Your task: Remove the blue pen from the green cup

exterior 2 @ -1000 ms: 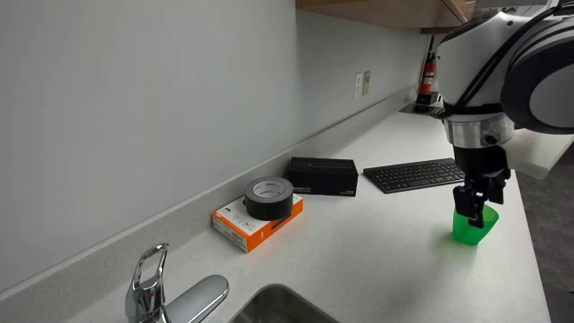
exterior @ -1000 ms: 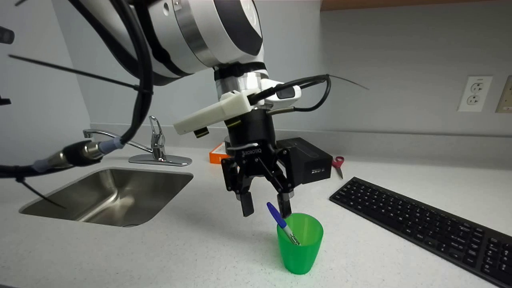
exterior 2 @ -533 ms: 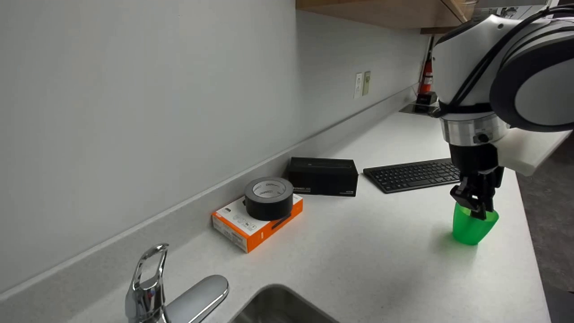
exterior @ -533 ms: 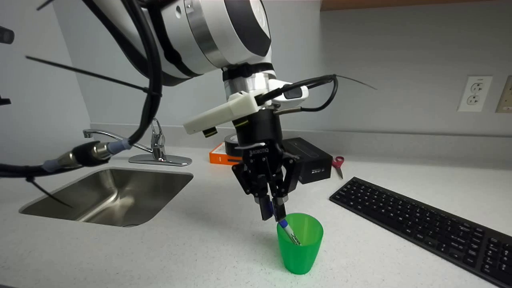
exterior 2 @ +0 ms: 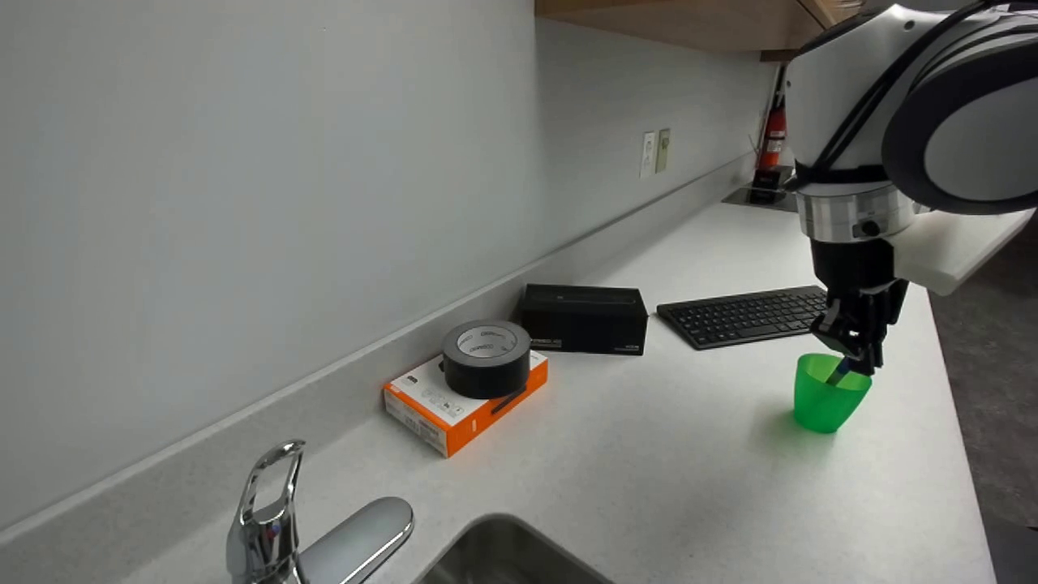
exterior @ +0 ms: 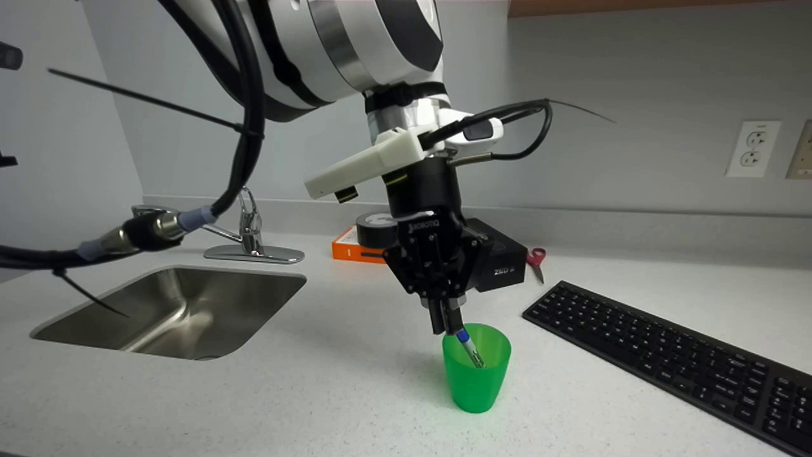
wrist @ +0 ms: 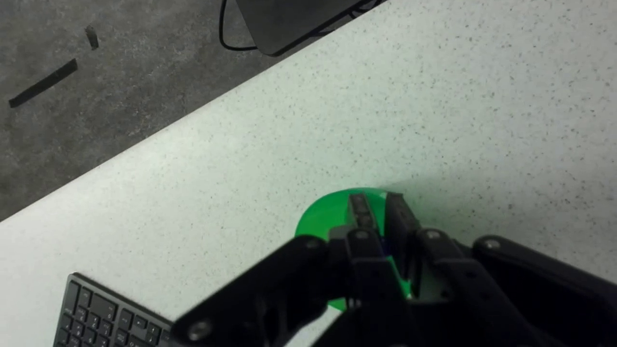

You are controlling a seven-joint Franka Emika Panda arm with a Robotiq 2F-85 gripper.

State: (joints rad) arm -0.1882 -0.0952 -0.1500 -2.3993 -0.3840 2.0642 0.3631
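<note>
1. The blue pen (exterior: 471, 350) slants inside the green cup (exterior: 474, 390), seen low and just right of centre in an exterior view. Its blue end points to the upper left; its barrel runs down until the cup's front wall hides it. It leans, I judge, because it outreaches the cup.

2. My gripper (exterior: 445, 329) pinches the pen near that blue end, jaws nearly together, with a sliver of blue between them low and right of centre in the wrist view. I hold it high, I believe, because the cup encloses the barrel below.

3. The cup appears to stand on the pale counter (exterior: 355, 387) with nothing bracing it. The pen is gripped but not yet out; a pull along its slant should suit best, as a sideways tug could drag or tip the cup.

4. A black keyboard (exterior: 666, 357) stretches toward the lower right, apart from the cup and likely no hindrance to my lift.

5. Behind me, right of centre, sit a black box (exterior: 507, 259) and red-handled scissors (exterior: 536, 256).

6. In an exterior view, the orange-and-white box (exterior 2: 434, 399) lies flat below mid-frame, a level seat for the roll of dark tape (exterior 2: 486, 380).
</note>
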